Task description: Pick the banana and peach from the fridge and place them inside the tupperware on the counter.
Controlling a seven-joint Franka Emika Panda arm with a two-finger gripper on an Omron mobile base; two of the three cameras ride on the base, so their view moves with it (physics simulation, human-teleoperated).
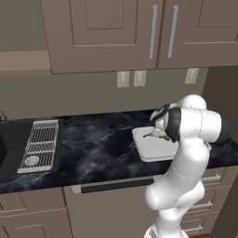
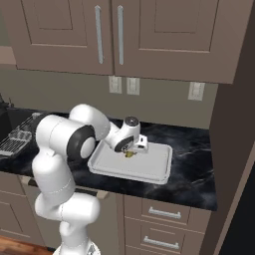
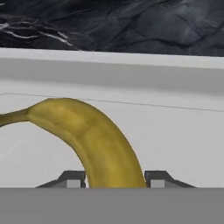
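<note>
Hand point(image 3: 114, 178) (banana point(image 3: 94, 138) between fingers) — inside tupperware point(image 3: 175, 131) rim

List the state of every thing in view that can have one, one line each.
Gripper: shut on the banana, low over the tupperware.
Banana: held between the fingertips, above the tray floor.
Tupperware: uncovered, flat on the counter, nothing else seen in it.
Upper cabinets: doors shut.
Drawers: shut.
Wire rack: lying flat by the sink.
</note>
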